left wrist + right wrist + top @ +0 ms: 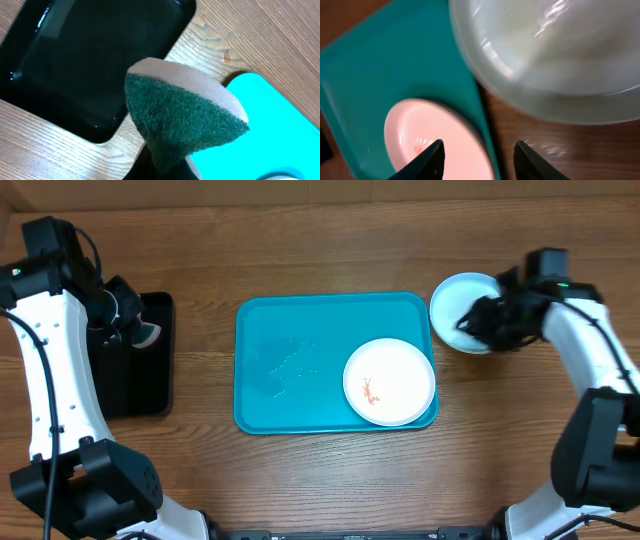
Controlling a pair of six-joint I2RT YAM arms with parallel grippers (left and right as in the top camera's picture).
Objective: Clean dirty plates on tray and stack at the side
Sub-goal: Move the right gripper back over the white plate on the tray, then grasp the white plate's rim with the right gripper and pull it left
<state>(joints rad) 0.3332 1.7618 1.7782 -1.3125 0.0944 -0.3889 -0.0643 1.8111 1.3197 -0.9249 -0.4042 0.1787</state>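
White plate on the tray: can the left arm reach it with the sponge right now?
Probably yes. The left gripper holds the sponge beside the tray, whose left half lies bare up to the white plate; the right gripper is off at the blue plate.

The tray (290,330) is turquoise, its white plate (391,376) smeared orange-red.

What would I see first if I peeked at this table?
The big turquoise tray in the middle, with a white plate on its right side that has an orange-red smear. Just past the tray's upper right corner is a light blue plate, and a green sponge is held up near the black tray on the left.
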